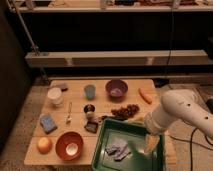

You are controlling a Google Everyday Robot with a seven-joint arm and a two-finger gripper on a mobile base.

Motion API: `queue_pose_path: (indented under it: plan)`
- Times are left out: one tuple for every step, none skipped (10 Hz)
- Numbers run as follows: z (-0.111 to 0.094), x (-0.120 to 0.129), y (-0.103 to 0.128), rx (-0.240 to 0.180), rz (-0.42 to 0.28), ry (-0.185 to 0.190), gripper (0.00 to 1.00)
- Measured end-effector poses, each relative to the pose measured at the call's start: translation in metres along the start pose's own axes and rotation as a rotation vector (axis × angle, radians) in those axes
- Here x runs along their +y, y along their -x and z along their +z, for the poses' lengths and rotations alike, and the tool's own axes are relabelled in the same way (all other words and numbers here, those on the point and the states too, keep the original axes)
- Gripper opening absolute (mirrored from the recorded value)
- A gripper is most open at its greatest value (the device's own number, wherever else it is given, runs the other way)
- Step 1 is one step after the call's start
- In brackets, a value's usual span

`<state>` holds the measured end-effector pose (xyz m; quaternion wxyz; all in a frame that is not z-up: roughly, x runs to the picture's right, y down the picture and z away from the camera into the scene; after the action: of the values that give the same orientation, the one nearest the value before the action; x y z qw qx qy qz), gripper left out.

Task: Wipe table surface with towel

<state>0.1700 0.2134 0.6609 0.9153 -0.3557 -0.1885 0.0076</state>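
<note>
The light wooden slatted table surface [103, 103] fills the lower left and middle of the frame. A green plastic tray [131, 131] sits on its lower right part, reaching the bottom edge of the picture. The towel [118, 148], a small crumpled grey-blue cloth, lies inside the tray on its floor, towards the tray's lower middle.

The robot's white arm [180, 112] comes in from the right edge and bends down towards the tray. The gripper [151, 144] points downward at the tray's right side, just right of the towel and apart from it. Its jaws are spread wide and grip nothing.

Along the upper part of the table, from left to right, stand a white cup [55, 95], a blue cup [90, 91] and a purple bowl [116, 88]. An orange carrot [145, 95] lies near the table's upper right corner. A cluster of dark red grapes [126, 110] lies just above the tray's top rim. A spoon [69, 114] and a small dark can [89, 109] are in the middle of the table. A blue sponge block [48, 123] lies at the left. Below it sits an orange fruit [44, 145], with a red bowl [69, 145] just beside it, left of the tray.
</note>
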Motion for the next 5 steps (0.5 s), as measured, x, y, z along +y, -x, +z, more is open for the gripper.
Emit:
queue_pose_path:
  plan:
    - [0.000, 0.000, 0.000, 0.000, 0.000, -0.001, 0.80]
    - [-0.001, 0.000, 0.000, 0.000, 0.001, -0.002, 0.80]
    - [0.000, 0.000, 0.000, 0.000, 0.000, 0.000, 0.80]
    - [0.005, 0.002, 0.002, -0.006, -0.018, 0.018, 0.80]
    - [0.013, 0.007, 0.008, -0.019, -0.049, 0.045, 0.80]
